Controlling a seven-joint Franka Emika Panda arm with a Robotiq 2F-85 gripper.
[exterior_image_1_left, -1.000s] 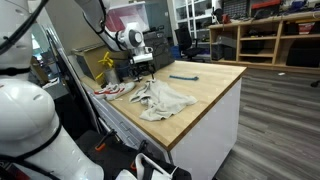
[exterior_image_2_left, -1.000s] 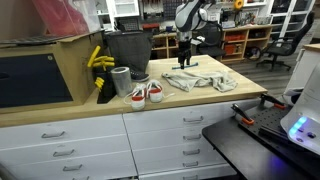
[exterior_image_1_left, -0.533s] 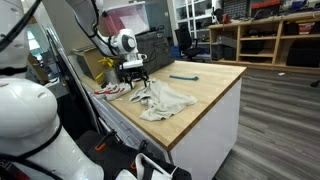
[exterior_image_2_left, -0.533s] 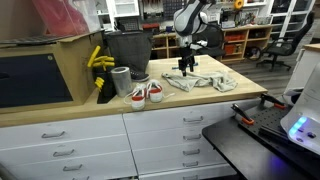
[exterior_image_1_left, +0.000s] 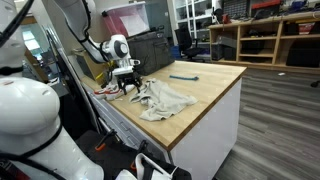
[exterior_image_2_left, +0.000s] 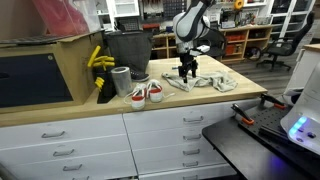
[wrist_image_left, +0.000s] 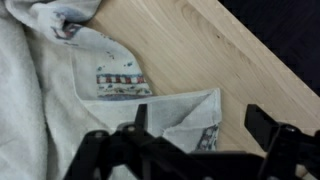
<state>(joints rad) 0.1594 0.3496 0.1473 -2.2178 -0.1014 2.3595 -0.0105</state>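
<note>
A crumpled pale grey cloth (exterior_image_1_left: 165, 99) lies on the wooden counter (exterior_image_1_left: 205, 85); it also shows in the other exterior view (exterior_image_2_left: 200, 82). My gripper (exterior_image_1_left: 129, 86) hangs open just above the cloth's edge near the shoes; it also shows in the other exterior view (exterior_image_2_left: 186, 74). In the wrist view the open fingers (wrist_image_left: 200, 130) straddle a folded corner of the cloth (wrist_image_left: 175, 115), which has a patterned border. The fingers hold nothing.
A pair of white and red shoes (exterior_image_2_left: 146, 94) sits beside the cloth. A grey cup (exterior_image_2_left: 121, 82), a black bin (exterior_image_2_left: 127, 50) and yellow-handled tools (exterior_image_2_left: 98, 60) stand by the wall end. A blue tool (exterior_image_1_left: 183, 76) lies farther along the counter.
My gripper has moved down and sideways along the counter, from above the bare wood to just over the cloth's edge. It has stayed open. The cloth has not moved.
</note>
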